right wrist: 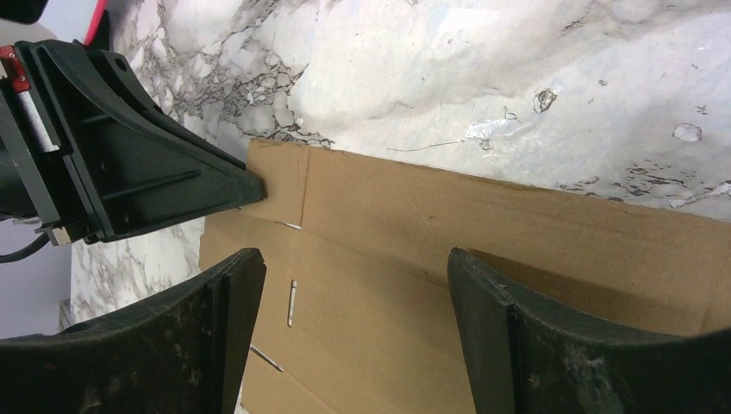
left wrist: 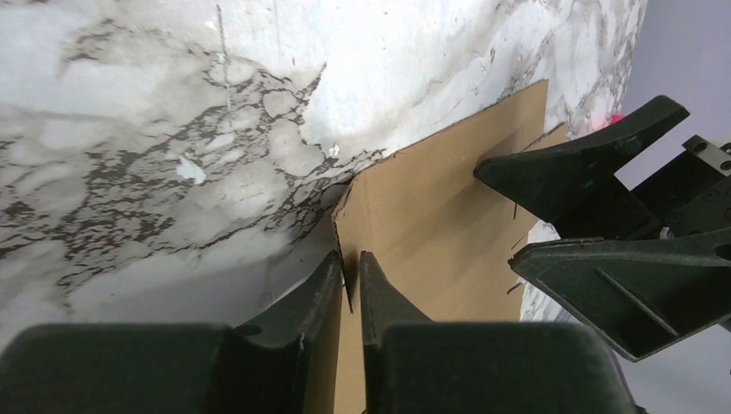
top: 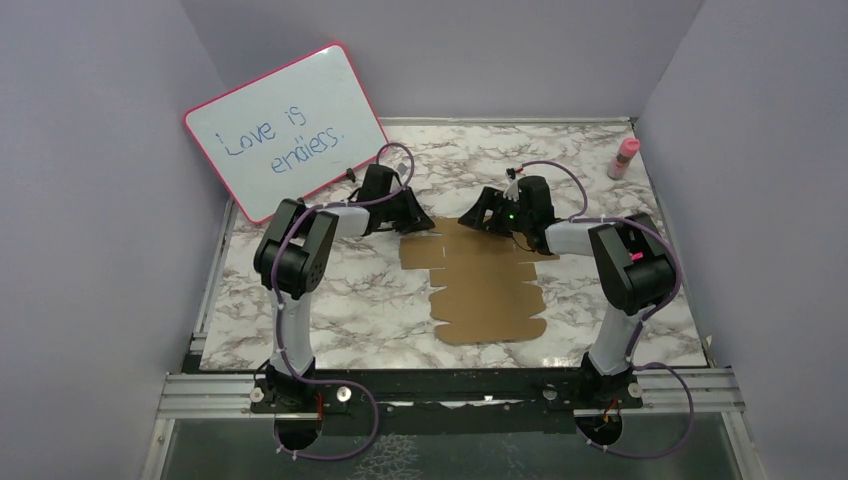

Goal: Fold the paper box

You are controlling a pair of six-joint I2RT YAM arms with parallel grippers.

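Observation:
The paper box (top: 485,285) is a flat brown die-cut sheet with notched flaps, lying on the marble table between the arms. My left gripper (top: 418,225) is low at its far left corner. In the left wrist view its fingers (left wrist: 349,259) are pinched onto the raised edge of the paper box (left wrist: 431,216). My right gripper (top: 478,218) hovers over the sheet's far edge, opposite the left one. In the right wrist view it (right wrist: 355,263) is open wide above the cardboard (right wrist: 517,216), holding nothing. The left gripper's tip (right wrist: 254,191) touches the corner flap there.
A pink-framed whiteboard (top: 285,130) with writing leans at the back left. A pink bottle (top: 624,158) stands at the back right corner. Purple walls close in the marble table (top: 350,300) on three sides.

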